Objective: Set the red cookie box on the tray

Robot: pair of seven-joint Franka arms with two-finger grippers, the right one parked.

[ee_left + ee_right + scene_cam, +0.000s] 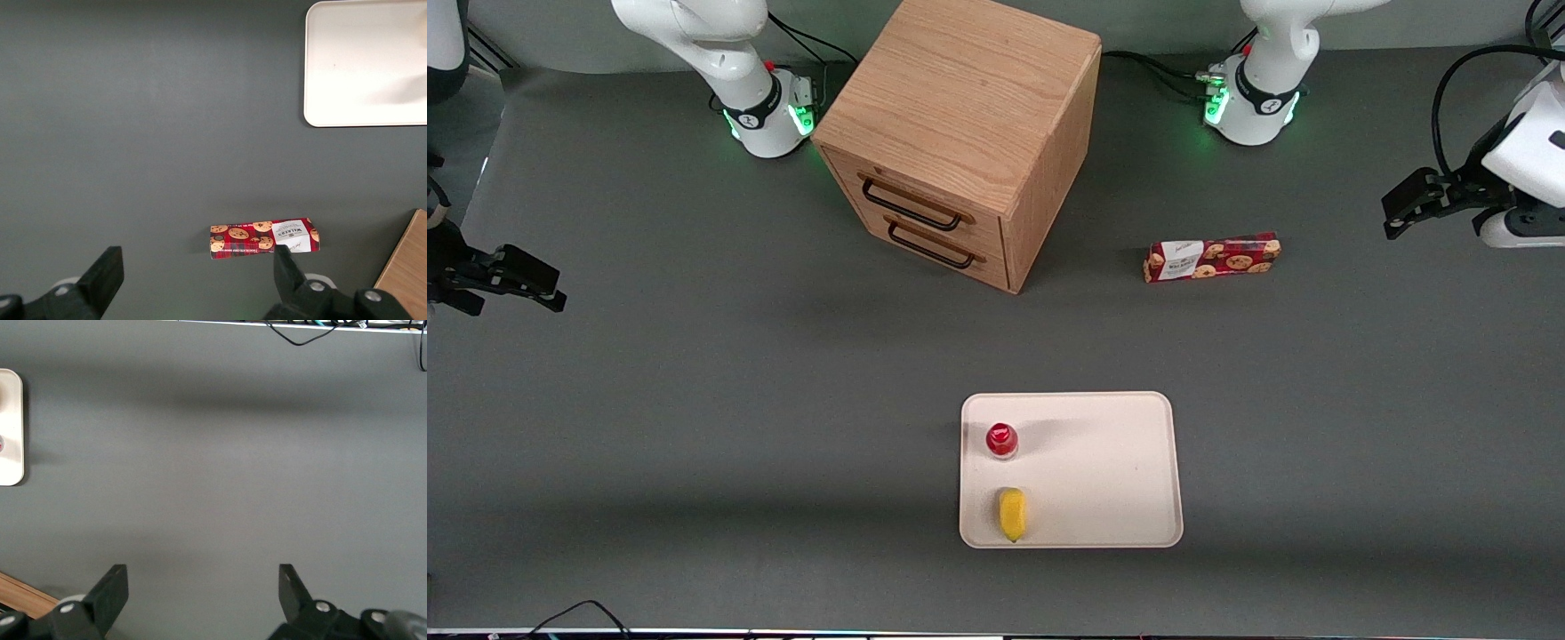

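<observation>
Red cookie box [1213, 257] flat on the table [694, 400], apart from the tray [1103, 471].
Gripper [1400, 209] empty near the working arm's table edge, jaws spread wide; tray nearer the front edge.

Grey table [694, 373]. Wooden two-drawer cabinet [960, 133] stood on it as landmark. Red cookie box [1213, 257] lay flat beside the cabinet, toward the working arm's end. Cream tray [1103, 471] lay nearer the front camera than the cabinet. Gripper [1400, 209] hung wide open above the table, near the box.
</observation>
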